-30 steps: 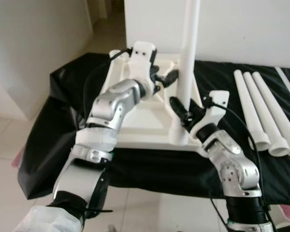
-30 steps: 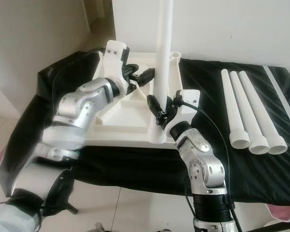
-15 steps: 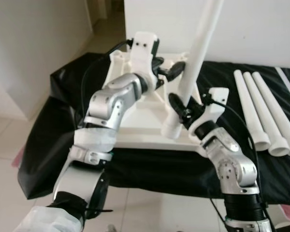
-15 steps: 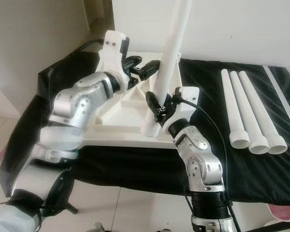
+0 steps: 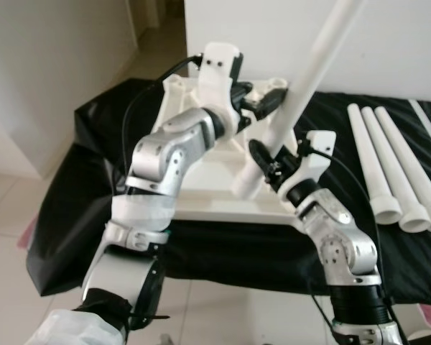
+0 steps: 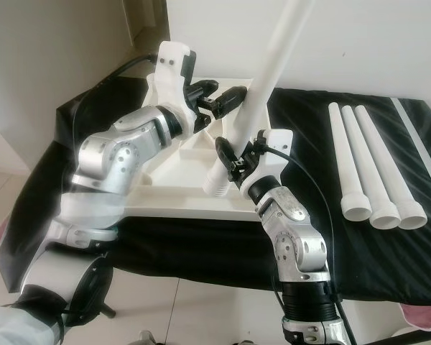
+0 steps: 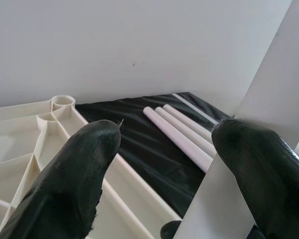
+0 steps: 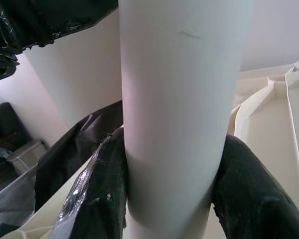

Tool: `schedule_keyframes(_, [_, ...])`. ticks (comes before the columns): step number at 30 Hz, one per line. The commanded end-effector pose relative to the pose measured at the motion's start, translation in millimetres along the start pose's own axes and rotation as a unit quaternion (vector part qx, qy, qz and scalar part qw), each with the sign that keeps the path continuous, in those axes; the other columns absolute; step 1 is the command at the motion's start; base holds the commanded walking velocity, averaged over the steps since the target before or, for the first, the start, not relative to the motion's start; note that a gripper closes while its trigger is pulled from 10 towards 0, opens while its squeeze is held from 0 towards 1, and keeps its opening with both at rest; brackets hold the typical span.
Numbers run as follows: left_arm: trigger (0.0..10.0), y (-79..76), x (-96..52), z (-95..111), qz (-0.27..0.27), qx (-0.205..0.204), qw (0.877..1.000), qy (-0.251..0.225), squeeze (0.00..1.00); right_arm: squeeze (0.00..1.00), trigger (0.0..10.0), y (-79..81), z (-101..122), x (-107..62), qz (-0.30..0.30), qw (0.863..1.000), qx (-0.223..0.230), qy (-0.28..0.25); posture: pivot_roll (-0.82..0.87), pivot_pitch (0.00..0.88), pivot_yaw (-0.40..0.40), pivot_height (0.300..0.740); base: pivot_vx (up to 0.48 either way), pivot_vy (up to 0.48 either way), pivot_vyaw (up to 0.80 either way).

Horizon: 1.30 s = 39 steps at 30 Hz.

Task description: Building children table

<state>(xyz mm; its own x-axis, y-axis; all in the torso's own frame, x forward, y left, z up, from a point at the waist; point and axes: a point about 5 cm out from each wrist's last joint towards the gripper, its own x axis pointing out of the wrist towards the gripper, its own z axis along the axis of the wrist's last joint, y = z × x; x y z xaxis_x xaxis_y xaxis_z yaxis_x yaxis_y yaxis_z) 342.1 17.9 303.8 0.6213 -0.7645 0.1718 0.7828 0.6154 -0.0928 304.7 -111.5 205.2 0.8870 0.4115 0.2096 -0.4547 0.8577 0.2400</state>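
Observation:
The cream table top (image 5: 201,183) lies upside down on the black-covered surface. My right gripper (image 5: 267,159) is shut on a long white table leg (image 5: 312,68) close to its lower end. The leg leans with its top toward the right, and its ribbed lower end (image 6: 215,185) hangs just above the table top. In the right wrist view the leg (image 8: 174,99) sits tight between both fingers (image 8: 97,189). My left gripper (image 5: 267,97) hovers open over the table top's far part, and one of its fingers (image 7: 259,169) is right beside the leg (image 7: 274,89).
Three spare white legs (image 5: 391,165) lie side by side on the black cloth (image 5: 79,180) at the right. A white wall (image 5: 388,36) rises just behind the surface. Pale floor tiles (image 5: 14,237) lie at the left and front.
The leg stood upright with its lower end at the table top's near right corner. Now it leans right, its lower end lifted and swung left. The left gripper rose slightly.

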Motion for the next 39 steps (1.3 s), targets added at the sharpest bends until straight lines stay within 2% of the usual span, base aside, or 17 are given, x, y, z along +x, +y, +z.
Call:
schedule_keyframes(1, [10.0,-24.8,5.5,9.2,-0.075,0.003,0.997,-0.017,0.0,0.0,10.0,12.9,-13.2,4.8,0.033,0.999,0.003,0.032,-0.03,0.0,0.001,0.74,0.0,0.0,0.0])
schedule_keyframes(6, [10.0,-15.7,6.3,7.1,-0.043,0.017,0.999,-0.017,0.0,0.0,10.0,10.4,-7.5,2.8,0.023,1.0,0.006,0.011,-0.03,0.0,0.004,0.74,0.0,0.0,0.0])
schedule_keyframes(7, [10.0,-8.5,5.1,6.8,-0.024,0.021,0.999,-0.019,0.0,0.0,10.0,5.7,-3.1,0.6,0.005,1.0,0.006,-0.004,-0.03,0.004,0.004,0.74,0.0,0.0,0.0])
schedule_keyframes(10, [10.0,-4.0,3.8,6.3,-0.012,0.026,0.999,-0.021,0.0,0.0,10.0,2.4,-0.5,-0.8,-0.006,1.0,0.011,-0.013,-0.03,0.009,0.006,0.74,0.0,0.0,0.0])
schedule_keyframes(11, [10.0,2.4,1.7,5.6,0.009,0.033,0.999,-0.023,0.0,0.0,10.0,-1.9,3.2,-2.7,-0.022,0.999,0.012,-0.027,-0.04,0.013,0.008,0.74,0.0,0.0,0.0])
schedule_keyframes(13, [10.0,2.4,1.7,5.6,0.009,0.033,0.999,-0.023,0.0,0.0,10.0,-1.9,3.2,-2.7,-0.022,0.999,0.012,-0.027,-0.04,0.013,0.008,0.74,0.0,0.0,0.0])
schedule_keyframes(16, [10.0,12.4,-2.6,7.2,0.048,0.027,0.997,-0.045,0.0,0.0,10.0,-11.6,9.0,-5.4,-0.06,0.997,0.006,-0.047,-0.04,0.018,0.009,0.74,0.0,0.0,0.0])
schedule_keyframes(20, [10.0,18.0,-6.0,7.0,0.073,0.033,0.995,-0.055,0.0,0.0,10.0,-16.9,12.2,-6.7,-0.079,0.995,0.002,-0.059,-0.04,0.021,0.011,0.74,0.0,0.0,0.0])
schedule_keyframes(22, [10.0,25.3,-12.7,2.0,0.098,0.03,0.993,-0.064,0.0,0.0,10.0,-25.0,15.6,-9.8,-0.108,0.992,-0.001,-0.071,-0.04,0.027,0.011,0.74,0.0,0.0,0.0])
schedule_keyframes(27, [10.0,29.8,-17.7,-0.7,0.107,0.031,0.992,-0.065,0.0,0.0,10.0,-28.9,17.5,-11.4,-0.122,0.99,-0.006,-0.076,-0.04,0.033,0.009,0.74,0.0,0.0,0.0])
schedule_keyframes(30, [10.0,33.4,-26.0,-9.9,0.118,0.031,0.99,-0.065,0.0,0.0,10.0,-34.0,19.1,-14.5,-0.145,0.985,-0.038,-0.083,-0.04,0.029,0.008,0.74,0.0,0.0,0.0])
schedule_keyframes(34, [10.0,33.9,-28.2,-20.5,0.131,0.029,0.989,-0.058,0.0,0.0,10.0,-37.4,18.2,-15.0,-0.163,0.981,-0.061,-0.084,-0.04,0.015,0.006,0.74,0.0,0.0,0.0])
schedule_keyframes(37, [10.0,26.9,-29.0,-39.0,0.131,0.034,0.99,-0.044,0.0,0.0,10.0,-40.8,17.6,-14.6,-0.183,0.975,-0.092,-0.089,-0.04,0.013,0.003,0.74,0.0,0.0,0.0])
schedule_keyframes(39, [10.0,23.8,-29.8,-44.3,0.13,0.042,0.99,-0.04,0.0,0.0,10.0,-41.4,18.2,-15.2,-0.186,0.973,-0.102,-0.092,-0.04,0.014,0.0,0.74,0.0,0.0,0.0])
